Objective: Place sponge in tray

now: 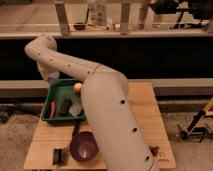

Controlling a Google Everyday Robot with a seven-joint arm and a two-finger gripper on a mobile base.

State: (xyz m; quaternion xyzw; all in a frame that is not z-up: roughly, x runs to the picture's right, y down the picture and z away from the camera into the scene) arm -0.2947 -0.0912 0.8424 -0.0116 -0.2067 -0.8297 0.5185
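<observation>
**Tray and gripper status**

The green tray (61,92) sits on the far-left part of the wooden table (145,107). It holds an orange ball (77,87), a red piece (52,110) and other small items. The purple bowl (83,146) stands just in front of the tray. The gripper (52,77) hangs over the tray's far-left corner; its state cannot be told.

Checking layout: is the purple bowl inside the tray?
No: bowl sits on table outside tray; end effector hovers at tray's far-left corner.
</observation>
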